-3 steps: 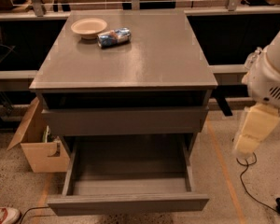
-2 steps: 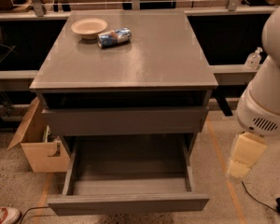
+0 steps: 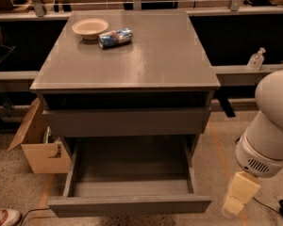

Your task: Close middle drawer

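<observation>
Gripper [image 3: 238,197] sits low at frame right, cream-coloured, hanging under the white rounded arm housing [image 3: 269,126]. It is just beside the front right corner of the middle drawer [image 3: 129,205], not touching it. Open or closed: cannot tell. Nothing visibly gripped.

Middle drawer is pulled far out of the grey cabinet [image 3: 127,60] toward the camera. It is the lowest drawer in view, under the closed drawer with the taller front [image 3: 127,122]. The slim flat front panel faces the camera, with its long axis running left-right across the frame. The box behind it runs back into the cabinet and is open upward. Matte grey, shallow, thin side walls. Inside, only the bare grey floor shows.

Red-and-white shoe [image 3: 2,215] on the speckled floor at bottom left.

Cardboard box [image 3: 37,154] on the floor to the left of the cabinet, flap up. Something greenish pokes out inside it; can't identify it.

Cabinet top, far left corner: cream bowl [image 3: 90,28], plain inside. A blue-and-silver packet [image 3: 115,37] lies just beside the bowl on its right.

Clear pump bottle [image 3: 256,59] stands on the ledge behind, at right.
</observation>
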### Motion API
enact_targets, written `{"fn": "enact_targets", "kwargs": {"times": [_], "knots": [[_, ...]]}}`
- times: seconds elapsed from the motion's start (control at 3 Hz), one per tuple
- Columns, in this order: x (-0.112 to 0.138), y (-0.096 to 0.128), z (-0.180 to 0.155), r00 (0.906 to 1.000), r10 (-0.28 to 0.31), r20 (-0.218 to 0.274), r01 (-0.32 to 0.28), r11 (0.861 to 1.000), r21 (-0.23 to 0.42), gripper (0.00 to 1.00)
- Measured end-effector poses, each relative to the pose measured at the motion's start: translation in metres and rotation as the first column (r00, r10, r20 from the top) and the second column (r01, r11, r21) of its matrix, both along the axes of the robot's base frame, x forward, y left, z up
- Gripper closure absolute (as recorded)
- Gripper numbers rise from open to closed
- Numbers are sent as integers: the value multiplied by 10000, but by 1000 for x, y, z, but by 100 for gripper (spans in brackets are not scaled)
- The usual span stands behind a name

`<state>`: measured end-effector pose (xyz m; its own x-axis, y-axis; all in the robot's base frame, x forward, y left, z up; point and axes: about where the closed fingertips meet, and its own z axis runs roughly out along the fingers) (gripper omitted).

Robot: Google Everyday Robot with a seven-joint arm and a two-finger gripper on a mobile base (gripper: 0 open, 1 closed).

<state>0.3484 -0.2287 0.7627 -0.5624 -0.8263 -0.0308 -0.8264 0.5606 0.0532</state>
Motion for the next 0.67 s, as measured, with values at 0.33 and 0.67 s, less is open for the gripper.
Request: {"fn": "enact_targets", "kwargs": {"times": [0.33, 0.67], "knots": [[0, 0, 0, 10000, 0, 1, 0, 10000, -1, 0], [-2, 0, -11, 9998, -106, -194, 108, 9999, 114, 0]]}}
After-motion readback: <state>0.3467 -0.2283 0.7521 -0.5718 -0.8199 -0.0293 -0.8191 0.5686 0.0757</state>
